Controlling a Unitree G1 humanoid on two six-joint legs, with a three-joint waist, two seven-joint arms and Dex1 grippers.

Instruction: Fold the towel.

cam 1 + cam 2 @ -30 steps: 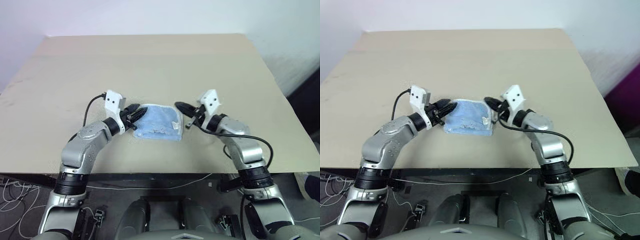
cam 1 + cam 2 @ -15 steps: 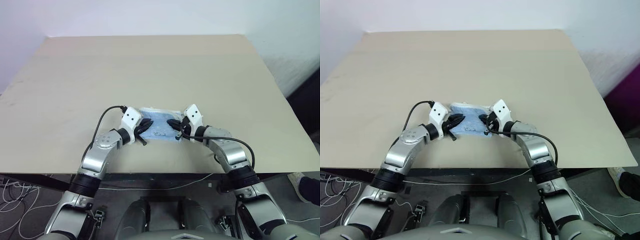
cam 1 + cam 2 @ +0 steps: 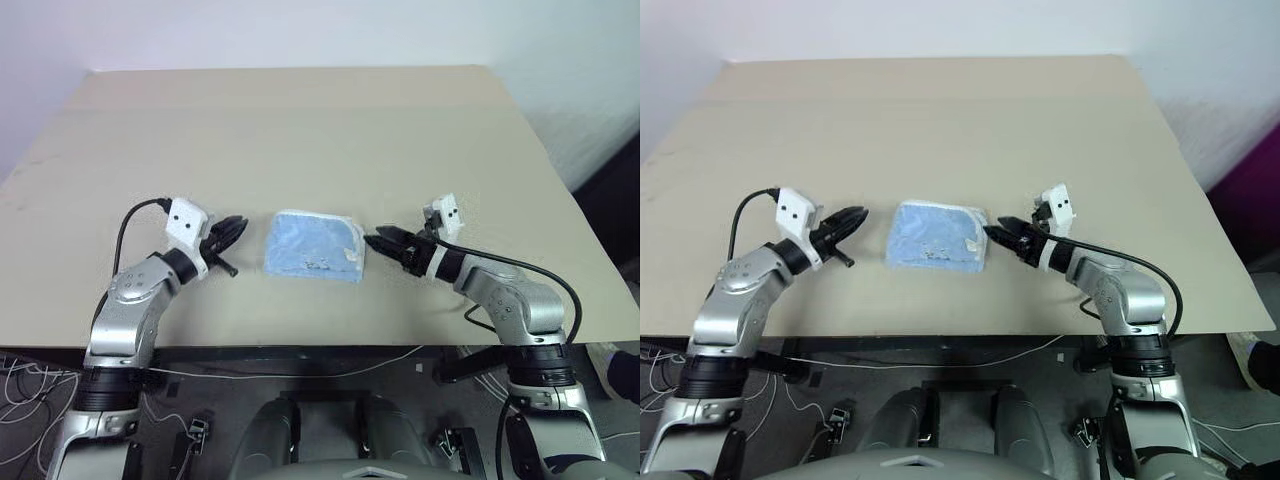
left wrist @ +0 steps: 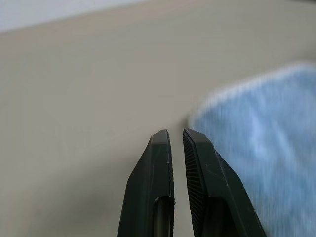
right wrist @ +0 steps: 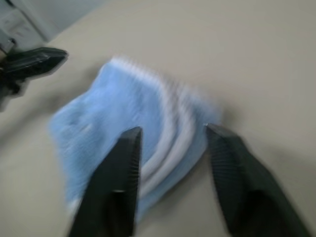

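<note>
The light blue towel (image 3: 313,246) lies folded into a small pad near the table's front edge, its white stitched edging on the side toward my right arm. To its left, a short gap away, my left gripper (image 3: 236,224) points level at it. In the left wrist view its fingers (image 4: 160,163) stand almost together with nothing between them. On the other side my right gripper (image 3: 375,240) sits just off the towel's edge. The right wrist view shows that gripper (image 5: 173,131) open, with the towel (image 5: 123,113) lying beyond its tips, unheld.
The tan table (image 3: 300,130) stretches wide and bare behind the towel, up to a white wall. Its front edge (image 3: 320,347) runs close below the towel. Black cables loop from both wrists.
Both grippers have drawn sideways away from the towel, the left to the left and the right to the right. The right gripper has opened. The towel stays folded on the table.
</note>
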